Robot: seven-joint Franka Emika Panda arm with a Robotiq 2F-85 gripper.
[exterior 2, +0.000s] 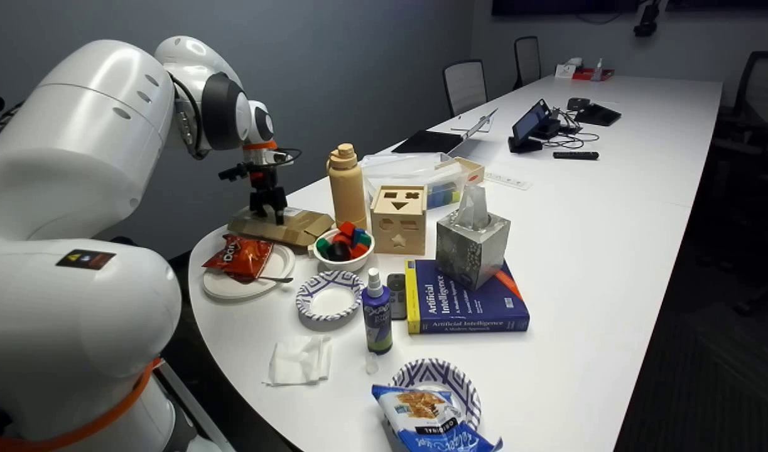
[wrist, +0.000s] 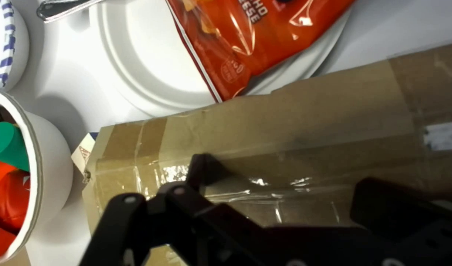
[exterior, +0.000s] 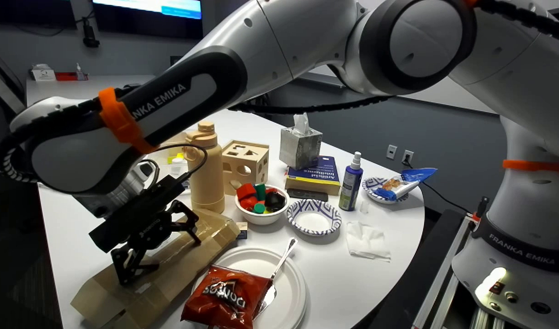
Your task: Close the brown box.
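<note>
The brown cardboard box (exterior: 194, 258) lies at the table's end, long and low, with clear tape along its top. It also shows in an exterior view (exterior 2: 305, 225) and fills much of the wrist view (wrist: 285, 107). Its top panels lie mostly flat; I cannot tell whether any flap stands slightly raised. My gripper (exterior: 162, 261) is over the box with its fingers spread and pointing down, nothing between them. It also shows in an exterior view (exterior 2: 268, 216) and the wrist view (wrist: 285, 181). The fingertips are at or just above the box top; contact is unclear.
A white plate (exterior: 290, 292) with a red chip bag (exterior: 226, 292) and fork lies beside the box. A bowl of blocks (exterior: 262, 218), a tan bottle (exterior: 208, 178) and a wooden shape cube (exterior: 245, 164) stand near the box's end. A patterned bowl (exterior: 314, 218) is farther off.
</note>
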